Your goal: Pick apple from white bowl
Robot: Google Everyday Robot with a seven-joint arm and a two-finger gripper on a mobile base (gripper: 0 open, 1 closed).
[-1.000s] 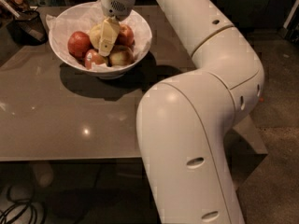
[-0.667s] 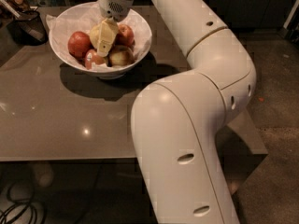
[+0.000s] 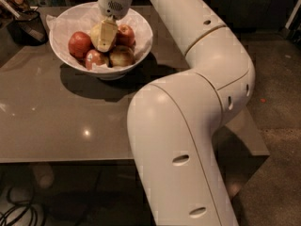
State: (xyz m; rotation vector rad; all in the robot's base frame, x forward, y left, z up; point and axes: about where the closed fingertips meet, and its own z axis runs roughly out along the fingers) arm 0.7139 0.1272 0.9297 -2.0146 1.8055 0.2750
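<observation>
The white bowl [image 3: 141, 34] lined with white paper stands at the back left of the grey table. It holds several apples: an all-red one [image 3: 79, 44] on the left and smaller yellow-and-red ones at the front [image 3: 121, 56] and back right. The large pale yellow-green apple [image 3: 97, 36] sits in the middle on top. My gripper [image 3: 106, 35] reaches down into the bowl from above, and its cream fingers [image 3: 110, 32] are closing around this apple, hiding its right side.
A dark container [image 3: 26, 26] stands at the table's back left next to the bowl. My large white arm [image 3: 188, 126] covers the table's right half. The grey table [image 3: 56, 121] has its front edge near. Cables [image 3: 16, 215] lie on the floor at lower left.
The gripper stays at the pale apple in the bowl. The arm's elbow and lower links have shifted slightly left. The apples and bowl have not moved.
</observation>
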